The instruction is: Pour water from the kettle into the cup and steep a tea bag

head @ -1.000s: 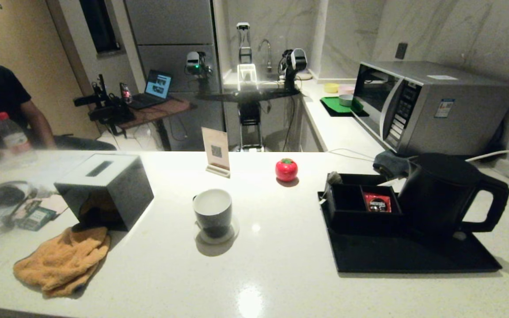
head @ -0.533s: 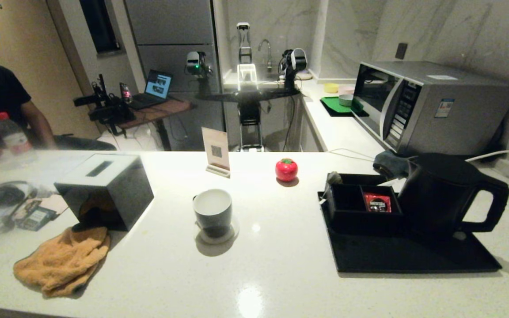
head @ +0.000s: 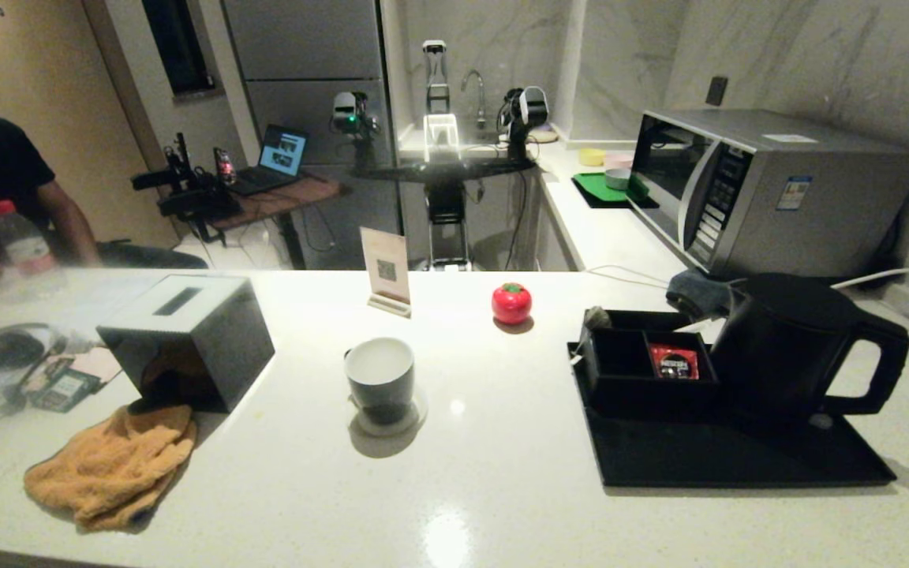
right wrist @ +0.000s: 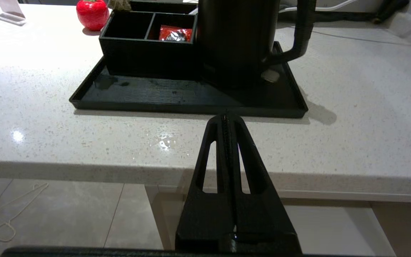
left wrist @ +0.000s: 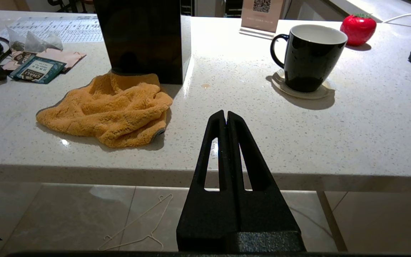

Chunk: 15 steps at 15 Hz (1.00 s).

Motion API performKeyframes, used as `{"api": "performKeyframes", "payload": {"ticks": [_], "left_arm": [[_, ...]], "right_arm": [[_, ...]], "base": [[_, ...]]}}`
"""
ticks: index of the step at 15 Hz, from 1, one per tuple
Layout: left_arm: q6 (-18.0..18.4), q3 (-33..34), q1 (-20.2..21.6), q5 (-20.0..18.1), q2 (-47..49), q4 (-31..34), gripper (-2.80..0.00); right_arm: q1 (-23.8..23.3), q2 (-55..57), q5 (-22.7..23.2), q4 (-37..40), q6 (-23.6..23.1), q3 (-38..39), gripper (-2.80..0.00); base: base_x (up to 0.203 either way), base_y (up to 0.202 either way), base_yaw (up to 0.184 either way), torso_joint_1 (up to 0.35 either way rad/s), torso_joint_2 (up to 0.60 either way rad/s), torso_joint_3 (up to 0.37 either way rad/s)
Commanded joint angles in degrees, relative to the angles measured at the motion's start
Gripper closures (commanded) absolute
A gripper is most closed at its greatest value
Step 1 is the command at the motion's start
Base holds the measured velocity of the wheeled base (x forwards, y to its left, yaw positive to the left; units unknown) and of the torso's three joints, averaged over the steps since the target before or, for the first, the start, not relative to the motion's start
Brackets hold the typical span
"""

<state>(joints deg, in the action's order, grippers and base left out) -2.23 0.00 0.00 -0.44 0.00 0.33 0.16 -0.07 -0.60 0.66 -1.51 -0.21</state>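
The black kettle [head: 798, 339] stands on the right of a black tray [head: 738, 457], just beside a compartmented black box [head: 644, 379] holding a red sachet [head: 674, 361]. The black mug [head: 379, 380] sits on a coaster [left wrist: 303, 91] mid-counter, well apart from the tray. An orange cloth [left wrist: 109, 107] lies against a black tissue box [head: 190, 335]. The left gripper [left wrist: 226, 115] and the right gripper [right wrist: 227, 117] hang off the counter's near edge, fingers pressed together, empty.

The black cup [head: 379, 379], white inside and seemingly empty, is set upright on a pale coaster on the counter; the matte black kettle [head: 798, 343] is stood upright on a black tray, handle turned rightward, well apart from the cup.
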Motion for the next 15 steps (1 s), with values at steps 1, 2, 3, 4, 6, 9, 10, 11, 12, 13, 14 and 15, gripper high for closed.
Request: {"api": "performKeyframes", "payload": {"ticks": [1, 2, 3, 4, 6, 9, 10, 11, 12, 13, 14, 15], "left_arm": [[-0.1, 0.0, 0.0, 0.0, 0.0, 0.0, 0.00], [-0.1, 0.0, 0.0, 0.0, 0.0, 0.0, 0.00], [-0.1, 0.0, 0.0, 0.0, 0.0, 0.0, 0.00], [-0.1, 0.0, 0.0, 0.0, 0.0, 0.0, 0.00], [-0.1, 0.0, 0.0, 0.0, 0.0, 0.0, 0.00], [-0.1, 0.0, 0.0, 0.0, 0.0, 0.0, 0.00], [-0.1, 0.0, 0.0, 0.0, 0.0, 0.0, 0.00], [-0.1, 0.0, 0.0, 0.0, 0.0, 0.0, 0.00], [-0.1, 0.0, 0.0, 0.0, 0.0, 0.0, 0.00], [-0.1, 0.0, 0.0, 0.0, 0.0, 0.0, 0.00], [-0.1, 0.0, 0.0, 0.0, 0.0, 0.0, 0.00], [-0.1, 0.0, 0.0, 0.0, 0.0, 0.0, 0.00]], "right_arm": [[0.0, 0.1, 0.0, 0.1, -0.7, -0.1, 0.00], [0.0, 0.3, 0.0, -0.2, -0.9, -0.1, 0.00], [0.0, 1.3, 0.2, -0.5, -1.0, -0.4, 0.00], [0.0, 3.0, 0.2, -0.9, -1.1, -0.8, 0.00], [0.1, 8.4, 0.2, -3.5, -1.3, -1.4, 0.00], [0.0, 19.9, 0.1, -11.9, -1.0, -2.4, 0.00], [-0.1, 23.5, 0.1, -14.3, -1.0, -3.1, 0.00], [-0.4, 27.2, 0.1, -16.6, -1.0, -4.0, 0.00], [-1.1, 30.5, 0.1, -18.9, -1.0, -4.7, 0.00], [-2.2, 33.9, 0.1, -21.4, -1.0, -5.2, 0.00], [-3.9, 37.2, 0.1, -24.1, -1.0, -5.5, 0.00], [-5.7, 40.3, 0.1, -26.4, -1.0, -5.6, 0.00]], "base": [[0.000, 0.000, 0.000, 0.000, 0.00, 0.000], [0.000, 0.000, 0.000, 0.000, 0.00, 0.000], [0.000, 0.000, 0.000, 0.000, 0.00, 0.000], [0.000, 0.000, 0.000, 0.000, 0.00, 0.000], [0.000, 0.000, 0.000, 0.000, 0.00, 0.000], [0.000, 0.000, 0.000, 0.000, 0.00, 0.000], [0.000, 0.000, 0.000, 0.000, 0.00, 0.000], [0.000, 0.000, 0.000, 0.000, 0.00, 0.000], [0.000, 0.000, 0.000, 0.000, 0.00, 0.000], [0.000, 0.000, 0.000, 0.000, 0.00, 0.000], [0.000, 0.000, 0.000, 0.000, 0.00, 0.000], [0.000, 0.000, 0.000, 0.000, 0.00, 0.000]]}}
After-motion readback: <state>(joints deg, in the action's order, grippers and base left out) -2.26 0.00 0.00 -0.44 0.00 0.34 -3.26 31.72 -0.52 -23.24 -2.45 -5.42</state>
